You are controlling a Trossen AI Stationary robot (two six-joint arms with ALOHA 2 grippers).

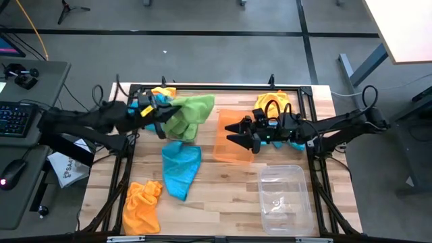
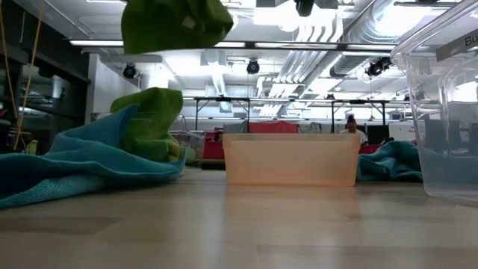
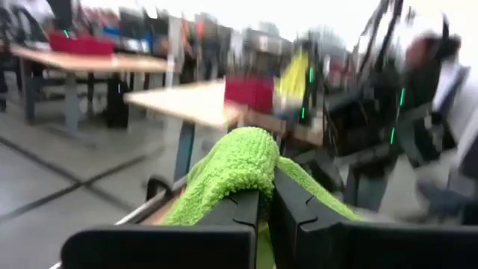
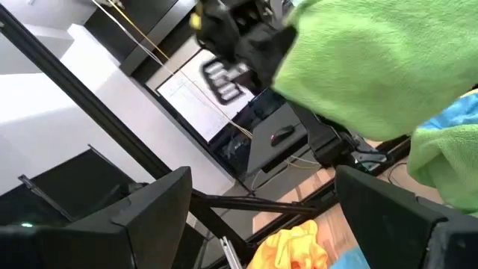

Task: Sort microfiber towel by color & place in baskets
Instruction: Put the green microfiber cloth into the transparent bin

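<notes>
Left gripper (image 3: 263,213) fingers pinch a green towel (image 1: 192,111); high view shows right gripper (image 1: 237,135) fingers spread.

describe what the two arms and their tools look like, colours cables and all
Both arms are dark, slim and jointed, with black cables looping along them. The left tool carries a small yellow label near the wrist. The fingers are flat, matte black and blocky.
</notes>
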